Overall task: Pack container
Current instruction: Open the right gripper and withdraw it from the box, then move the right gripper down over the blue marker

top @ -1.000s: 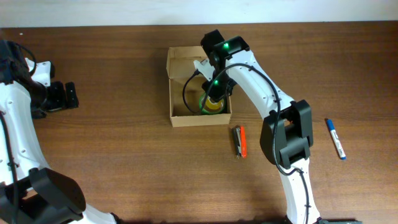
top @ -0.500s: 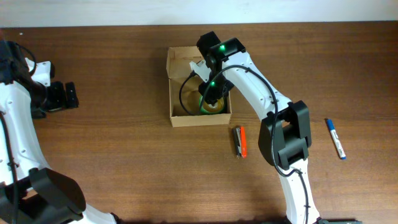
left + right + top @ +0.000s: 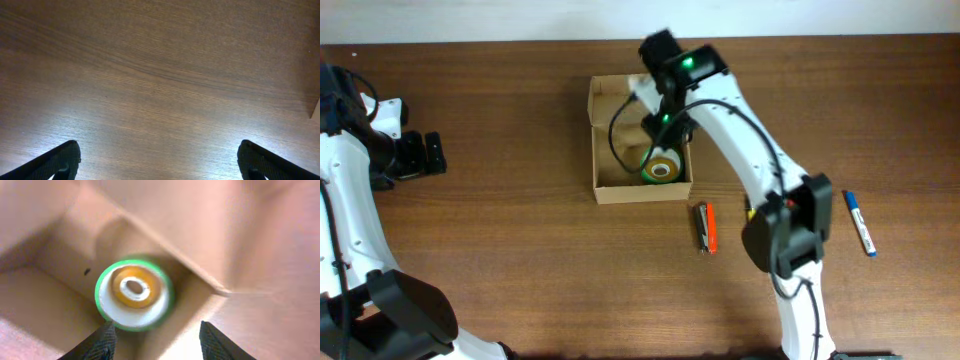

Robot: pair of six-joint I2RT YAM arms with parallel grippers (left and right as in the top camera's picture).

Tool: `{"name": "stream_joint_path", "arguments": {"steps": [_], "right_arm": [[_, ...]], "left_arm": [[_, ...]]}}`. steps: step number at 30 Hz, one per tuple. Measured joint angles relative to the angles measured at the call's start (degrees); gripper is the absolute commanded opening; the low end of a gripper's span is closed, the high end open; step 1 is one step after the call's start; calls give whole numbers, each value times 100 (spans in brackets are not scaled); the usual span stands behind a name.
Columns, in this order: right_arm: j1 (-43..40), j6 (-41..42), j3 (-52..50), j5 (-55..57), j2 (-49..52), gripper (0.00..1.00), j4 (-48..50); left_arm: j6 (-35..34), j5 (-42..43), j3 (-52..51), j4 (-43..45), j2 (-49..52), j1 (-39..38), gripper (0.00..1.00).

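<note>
Brown cardboard container (image 3: 596, 150) sits open on the desk (image 3: 520, 250), toward the far side and roughly mid-width. A green-rimmed tape roll (image 3: 134, 316) with a white face and a yellow core lies flat on the container's floor, in the near corner on the right arm's side, close against both walls there. The right end effector (image 3: 159, 340) hangs above the container's interior, just over the roll; its fingers are spread and grasp nothing, with the roll visible below and between them. A black cable loops from the right arm across the container's opening.

The left end effector (image 3: 160, 162) is well apart from the container, out to its left over bare desk, released, with its fingers wide and nothing between them.

Just beyond the container's near right corner lies a red-and-black pen-like item (image 3: 705, 227). A blue marker (image 3: 860, 222) lies farther out on that same side.
</note>
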Motion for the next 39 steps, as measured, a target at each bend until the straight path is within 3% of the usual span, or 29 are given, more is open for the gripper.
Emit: {"name": "stream_joint_path", "arguments": {"steps": [7,13,18,23,27,32,39], "right_arm": [[-275,264,240,509,-1211,56,-92],[-1377,542,2,568,-1753,58,-72],[-2586,540,-1637,507,-2651,68,448],[-3606,26,-3578,411,-3727,79,1029],[-4275,-828,-4981,365,-4441,75,1510],[-4804,-1683,-5949,297,-4524,70,2203],[-5403,-2105,-6339,109,-4142,69,2935]], "left_arm": [[0,0,0,0,0,0,99],[0,0,0,0,0,0,100],[0,-4,0,0,0,0,100],[0,0,0,2,0,0,100],[2,2,0,0,0,0,100],[2,0,0,-2,0,0,99],[2,0,0,0,0,0,100]]}}
